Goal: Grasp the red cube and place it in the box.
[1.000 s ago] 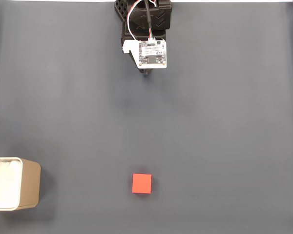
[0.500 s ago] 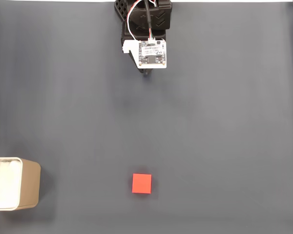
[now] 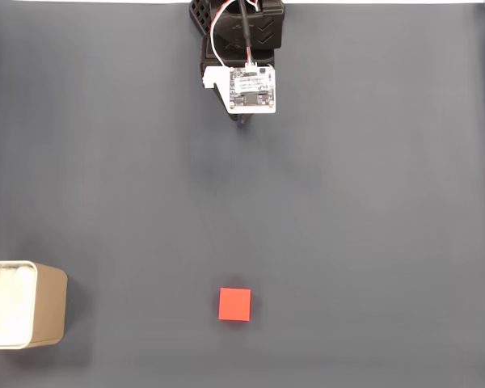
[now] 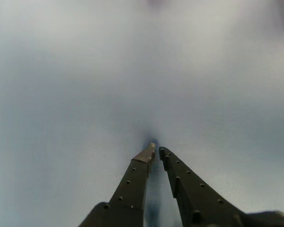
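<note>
Grey mat [image 3: 372, 202]: red cube [image 3: 234, 305] square-on; box [image 3: 20, 305] upright, left; claw [image 4: 155, 152] closed, empty.

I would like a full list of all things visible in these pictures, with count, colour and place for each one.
red cube: one, bright red, low centre of the fixed view, lying free on the surface.
box: one, beige with white inside, lower left edge of the fixed view, apart from the cube.
table surface: one, dark grey, under everything.
arm: one, black with a white board, top centre of the fixed view.
hand: one, dark, fingertips nearly together, nothing between them, wrist view.
</note>
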Tool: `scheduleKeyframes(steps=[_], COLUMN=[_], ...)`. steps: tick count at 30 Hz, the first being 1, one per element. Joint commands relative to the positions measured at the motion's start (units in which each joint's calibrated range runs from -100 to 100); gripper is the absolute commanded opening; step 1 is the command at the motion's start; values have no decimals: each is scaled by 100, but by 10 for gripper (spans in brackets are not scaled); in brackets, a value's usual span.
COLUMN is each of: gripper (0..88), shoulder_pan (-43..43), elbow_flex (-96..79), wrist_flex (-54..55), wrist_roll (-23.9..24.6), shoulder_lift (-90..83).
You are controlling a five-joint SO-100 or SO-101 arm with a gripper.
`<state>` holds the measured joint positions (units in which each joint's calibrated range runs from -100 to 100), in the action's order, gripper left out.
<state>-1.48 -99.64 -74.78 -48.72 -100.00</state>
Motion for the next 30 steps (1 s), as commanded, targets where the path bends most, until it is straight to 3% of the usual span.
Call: scheduleKeyframes(steps=[1,19,25,30], gripper=[0,0,0,0], shoulder_pan=[56,28,77,-50], elbow_flex=[-27,-27,238,1697], wrist_flex=[-112,-38,1265,1831], wrist_roll=[-68,-49,171,98], shoulder_lift=[0,0,69,884])
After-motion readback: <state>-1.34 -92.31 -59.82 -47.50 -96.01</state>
